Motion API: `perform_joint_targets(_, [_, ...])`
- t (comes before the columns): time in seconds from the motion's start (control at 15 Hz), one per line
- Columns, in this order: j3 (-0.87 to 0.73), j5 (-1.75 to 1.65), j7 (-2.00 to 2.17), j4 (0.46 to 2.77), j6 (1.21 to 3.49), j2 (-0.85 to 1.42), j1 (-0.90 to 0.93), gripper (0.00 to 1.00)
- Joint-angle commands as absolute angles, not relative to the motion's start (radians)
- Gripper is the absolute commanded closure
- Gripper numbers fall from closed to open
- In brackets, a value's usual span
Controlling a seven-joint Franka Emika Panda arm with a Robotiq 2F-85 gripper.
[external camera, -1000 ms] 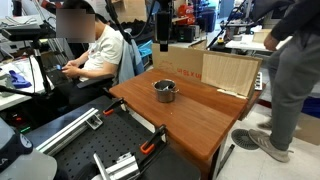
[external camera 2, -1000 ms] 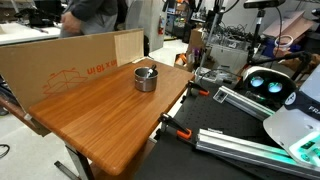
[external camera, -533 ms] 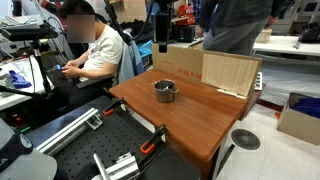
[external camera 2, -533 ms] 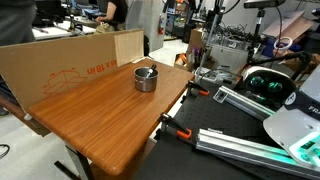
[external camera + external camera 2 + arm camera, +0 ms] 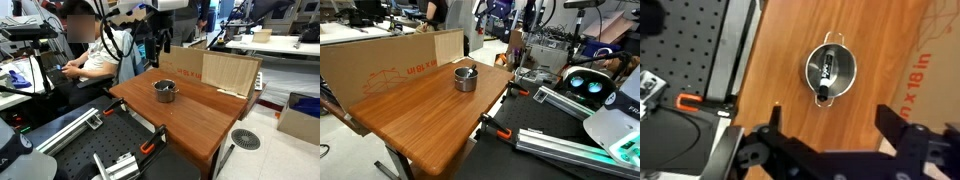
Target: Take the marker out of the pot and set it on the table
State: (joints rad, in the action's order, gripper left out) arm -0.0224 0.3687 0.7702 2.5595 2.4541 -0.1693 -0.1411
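Observation:
The steel pot (image 5: 164, 90) stands on the reddish-brown table (image 5: 200, 118), about midway between its near edge and the cardboard box, and shows in both exterior views (image 5: 466, 78). In the wrist view the pot (image 5: 839, 58) lies straight below the camera, with the dark marker (image 5: 825, 78) lying slanted inside it, one end on the rim. My gripper (image 5: 832, 125) is open and empty, high above the pot, its two fingers spread wide. In an exterior view the gripper (image 5: 160, 42) hangs well above the pot.
A cardboard box (image 5: 228, 70) stands along the table's far side (image 5: 390, 65). A seated person (image 5: 95, 50) is beside the table. A black bench with metal rails and orange clamps (image 5: 150, 147) borders the table's near edge (image 5: 700, 60).
My arm and gripper have come down a little above the pot. The person standing by the box has walked on. The pot and marker have not moved.

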Motion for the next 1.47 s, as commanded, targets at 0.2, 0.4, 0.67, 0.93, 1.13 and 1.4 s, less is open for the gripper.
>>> perform_joint_targets(0.2, [0.019,0.427,0.978,2.606,2.838,-0.049,-0.087,0.00])
perform_joint_targets(0.4, [0.023,0.346,1.072,2.632,2.963,0.032,-0.064,0.00])
perform_joint_targets(0.67, [-0.031,0.142,1.266,2.645,3.071,0.139,-0.043,0.00])
perform_joint_targets(0.93, [-0.117,0.043,1.365,2.616,3.079,0.193,0.019,0.00])
perform_joint_targets(1.13, [-0.088,0.075,1.368,2.603,3.077,0.189,0.027,0.00])
perform_joint_targets(1.4, [-0.060,0.091,1.387,2.586,3.070,0.191,0.050,0.00])
